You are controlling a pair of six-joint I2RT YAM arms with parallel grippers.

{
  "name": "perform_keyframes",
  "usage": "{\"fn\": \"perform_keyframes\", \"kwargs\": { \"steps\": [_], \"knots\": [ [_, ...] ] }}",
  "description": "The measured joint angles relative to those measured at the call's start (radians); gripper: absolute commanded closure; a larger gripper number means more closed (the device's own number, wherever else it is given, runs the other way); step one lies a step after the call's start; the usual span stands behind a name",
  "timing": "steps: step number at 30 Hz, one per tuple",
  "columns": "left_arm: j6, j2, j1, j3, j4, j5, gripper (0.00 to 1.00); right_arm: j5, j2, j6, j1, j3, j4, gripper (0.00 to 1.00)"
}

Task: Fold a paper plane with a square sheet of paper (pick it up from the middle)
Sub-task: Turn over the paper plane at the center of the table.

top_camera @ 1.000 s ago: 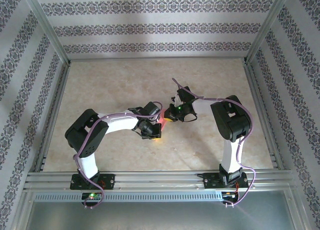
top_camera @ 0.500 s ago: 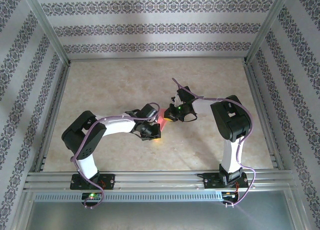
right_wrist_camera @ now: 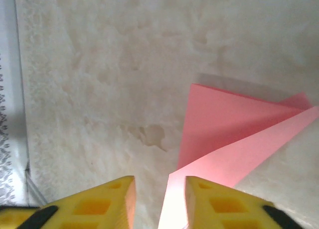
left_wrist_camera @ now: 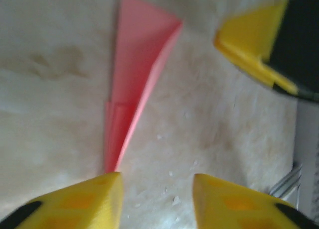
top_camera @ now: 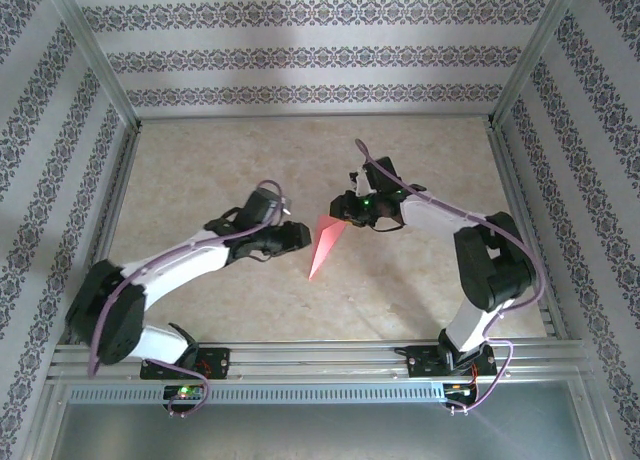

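Paper plane [top_camera: 323, 248] lies on worktop [top_camera: 220, 160] between the arms. Left fingers [left_wrist_camera: 84, 201] part-open, empty; right fingers [right_wrist_camera: 99, 199] part-open above the plane, empty. Likely light, floppy; pinch centre fold.

Pink paper plane [top_camera: 325, 246], yel. fingers [left_wrist_camera: 75, 201], beige tbl [top_camera: 220, 160]

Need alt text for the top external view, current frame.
A folded salmon-pink paper plane lies on the beige marbled table, its point toward the near edge. The left gripper and the right gripper stand open on either side of its wide far end, close to it.
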Motion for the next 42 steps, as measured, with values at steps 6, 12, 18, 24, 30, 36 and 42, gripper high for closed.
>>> {"fn": "perform_keyframes", "kwargs": {
  "steps": [6,12,18,24,30,36,42],
  "knots": [
    [0.006,-0.126,0.115,-0.113,-0.040,-0.104,0.20,0.196,-0.026,0.010,0.092,0.004,-0.109,0.45],
    [0.025,-0.161,0.133,-0.153,-0.069,-0.174,0.10,0.338,0.024,0.066,0.197,0.069,-0.202,0.42],
    [0.040,-0.168,0.133,-0.171,-0.069,-0.209,0.03,0.429,0.130,0.145,0.219,0.140,-0.230,0.43],
    [0.047,-0.166,0.133,-0.179,-0.069,-0.224,0.01,0.460,0.167,0.206,0.223,0.150,-0.263,0.49],
    [0.051,-0.133,0.133,-0.179,-0.068,-0.224,0.01,0.477,0.134,0.248,0.222,0.106,-0.266,0.62],
    [0.051,-0.097,0.139,-0.178,-0.068,-0.220,0.00,0.476,0.097,0.282,0.215,0.060,-0.264,0.79],
    [0.051,-0.085,0.139,-0.173,-0.066,-0.210,0.00,0.464,0.096,0.294,0.197,0.029,-0.246,0.88]
  ]
}}
